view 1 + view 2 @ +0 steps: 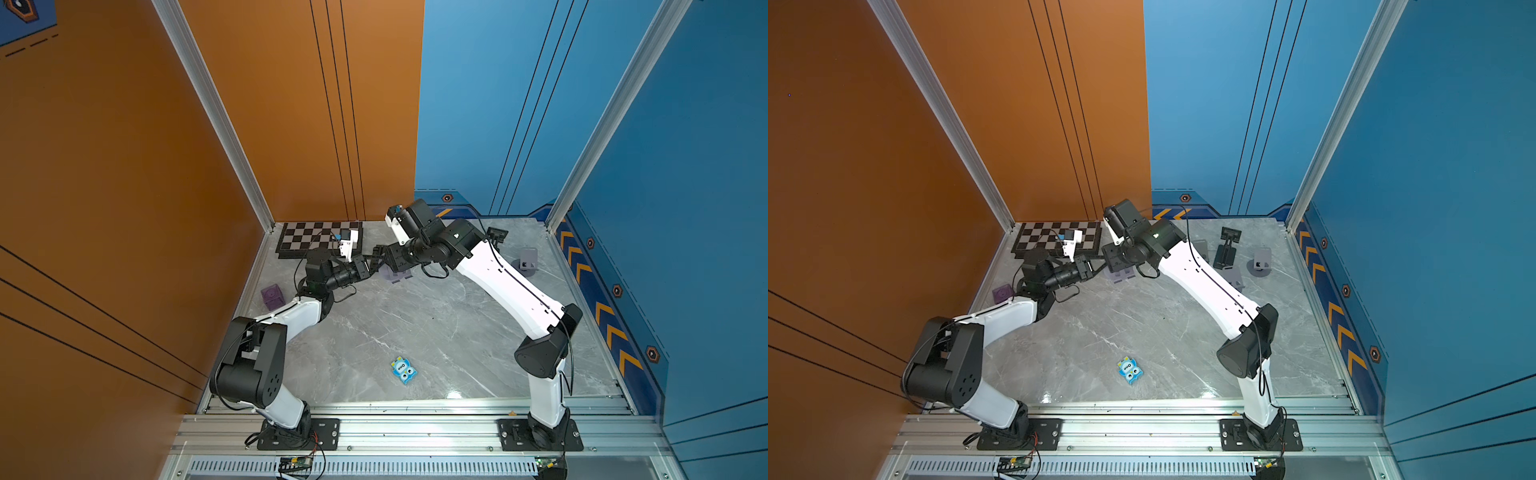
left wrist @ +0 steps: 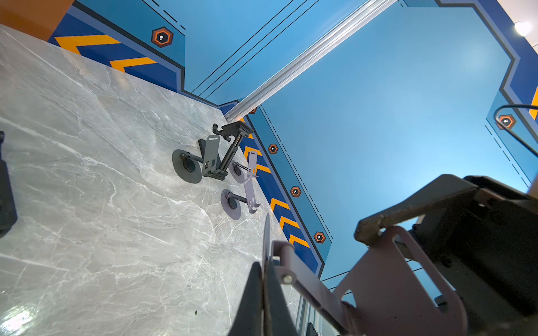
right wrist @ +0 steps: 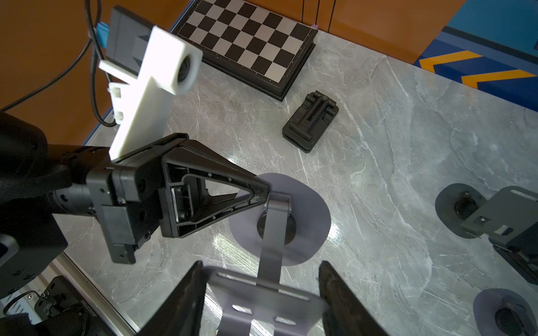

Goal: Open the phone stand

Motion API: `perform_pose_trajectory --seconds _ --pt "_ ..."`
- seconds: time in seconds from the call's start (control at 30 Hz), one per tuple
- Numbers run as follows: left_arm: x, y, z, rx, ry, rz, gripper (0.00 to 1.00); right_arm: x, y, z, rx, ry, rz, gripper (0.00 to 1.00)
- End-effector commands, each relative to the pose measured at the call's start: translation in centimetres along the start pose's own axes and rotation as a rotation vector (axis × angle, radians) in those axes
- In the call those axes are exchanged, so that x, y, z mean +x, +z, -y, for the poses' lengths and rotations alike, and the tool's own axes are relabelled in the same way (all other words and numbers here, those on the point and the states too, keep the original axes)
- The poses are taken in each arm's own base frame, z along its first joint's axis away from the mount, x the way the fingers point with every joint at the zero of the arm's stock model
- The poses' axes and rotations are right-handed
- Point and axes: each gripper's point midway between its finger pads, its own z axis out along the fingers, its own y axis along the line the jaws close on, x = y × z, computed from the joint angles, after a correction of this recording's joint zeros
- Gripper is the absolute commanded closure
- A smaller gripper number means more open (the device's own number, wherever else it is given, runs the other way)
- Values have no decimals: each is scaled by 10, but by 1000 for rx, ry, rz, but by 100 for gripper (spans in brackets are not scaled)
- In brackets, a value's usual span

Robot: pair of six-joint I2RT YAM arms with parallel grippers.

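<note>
Lavender-grey phone stand (image 3: pixel 272 238), over the marble table (image 3: pixel 378 151) near the chessboard (image 3: pixel 247 43), is held at both ends: your left gripper (image 3: pixel 264 188) pinches its round base's rim, and your right gripper (image 3: pixel 261 263) clamps its slotted plate.

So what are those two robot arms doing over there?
They are working together on a pale purple phone stand near the chessboard. The left gripper is shut on the edge of its round base, and the right gripper grips the flat plate where a phone would sit. The stand looks partly unfolded, its arm tilted up from the base. Other stands sit further off.
</note>
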Motion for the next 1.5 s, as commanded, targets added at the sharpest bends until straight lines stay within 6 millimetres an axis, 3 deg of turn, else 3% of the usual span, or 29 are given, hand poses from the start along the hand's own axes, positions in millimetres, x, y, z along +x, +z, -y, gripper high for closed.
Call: perform_pose_trajectory --seconds 0.0,0.27,0.5,0.93,1.07,1.3,1.47 --pt "20 -51 -152 -508 -312 104 100 -28 -138 7 -3 -14 243 54" --pt "18 -49 -152 -504 -312 106 100 -18 -136 9 6 -15 221 53" --pt "11 -44 -135 -471 -271 106 100 -24 -120 10 -14 6 209 44" --pt "-15 -52 -87 -409 -214 190 100 -29 -63 22 -200 181 104 20" --pt "-24 -52 -75 -389 -205 211 100 -26 -46 12 -275 201 73 0" --pt "-32 -50 -62 -369 -198 231 100 -18 -18 -2 -347 201 36 0" --pt "-35 -51 -57 -363 -197 247 100 -13 5 0 -328 215 9 0"
